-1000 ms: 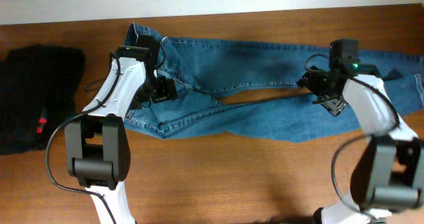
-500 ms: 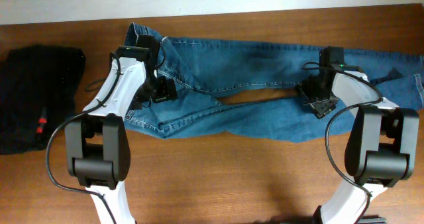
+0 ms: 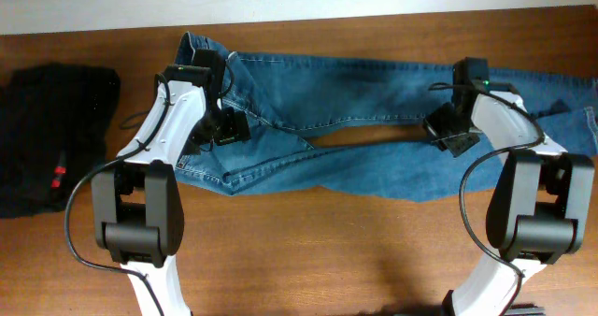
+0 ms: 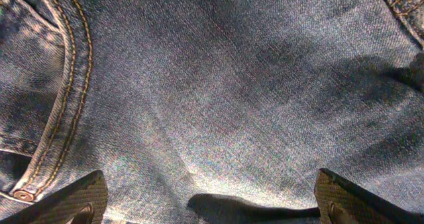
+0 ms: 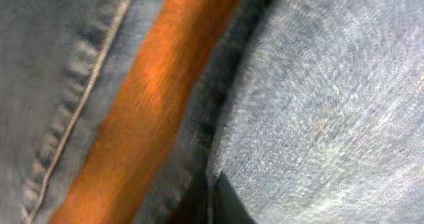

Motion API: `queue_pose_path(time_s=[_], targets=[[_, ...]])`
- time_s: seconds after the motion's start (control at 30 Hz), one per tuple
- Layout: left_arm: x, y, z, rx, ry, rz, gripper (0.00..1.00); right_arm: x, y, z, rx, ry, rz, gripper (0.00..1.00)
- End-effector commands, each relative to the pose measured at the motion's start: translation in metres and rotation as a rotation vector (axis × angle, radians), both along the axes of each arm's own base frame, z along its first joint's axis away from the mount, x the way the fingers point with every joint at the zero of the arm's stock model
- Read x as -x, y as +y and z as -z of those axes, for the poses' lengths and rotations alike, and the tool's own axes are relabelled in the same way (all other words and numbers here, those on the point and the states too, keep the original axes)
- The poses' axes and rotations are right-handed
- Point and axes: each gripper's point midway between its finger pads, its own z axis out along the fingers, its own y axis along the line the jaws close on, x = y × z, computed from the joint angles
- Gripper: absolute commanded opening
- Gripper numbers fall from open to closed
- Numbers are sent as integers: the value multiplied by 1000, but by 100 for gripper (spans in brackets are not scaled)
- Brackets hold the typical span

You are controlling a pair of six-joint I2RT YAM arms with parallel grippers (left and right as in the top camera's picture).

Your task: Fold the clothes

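1. Jeans (image 3: 355,92) lie right of the garment (image 3: 56,138); right gripper (image 3: 448,134), farthest from it, is closed at a leg edge, maybe on nothing.
2. Left gripper (image 3: 229,127), nearer it, gapes: a lone pull could skew the legs.

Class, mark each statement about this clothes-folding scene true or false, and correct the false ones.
1. The jeans lie stretched out across the table. True.
2. The left claw is shut on the waistband. False: it is open, over the denim near a pocket seam.
3. The right claw is shut on a leg's edge beside the bare strip between the legs. True.
4. The black garment lies on top of the jeans. False: it lies apart, beyond the left arm.
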Motion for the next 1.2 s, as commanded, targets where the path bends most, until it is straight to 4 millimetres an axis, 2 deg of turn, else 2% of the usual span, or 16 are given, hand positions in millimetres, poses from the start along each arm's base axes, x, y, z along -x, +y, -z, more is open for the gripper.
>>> queue_pose_path(time_s=[0.0, 0.27, 0.53, 0.7, 0.87, 1.07, 1.17], targets=[[0, 1, 3, -1, 8, -8, 99, -16, -9, -19, 40, -39, -32, 4], [0, 1, 3, -1, 8, -8, 99, -49, -14, -77, 68, -141, -71, 4], [0, 1, 3, -1, 8, -8, 99, -86, -9, -118, 74, -320, -184, 4], [0, 1, 3, -1, 8, -8, 99, -97, -7, -149, 106, -433, -252, 4], [0, 1, 3, -1, 8, -8, 99, -93, -10, -163, 161, -450, -326, 4], [0, 1, 3, -1, 8, -8, 99, -81, -16, -156, 206, -386, -372, 4], [0, 1, 3, -1, 8, -8, 99, -81, -13, -156, 192, -392, -382, 4]])
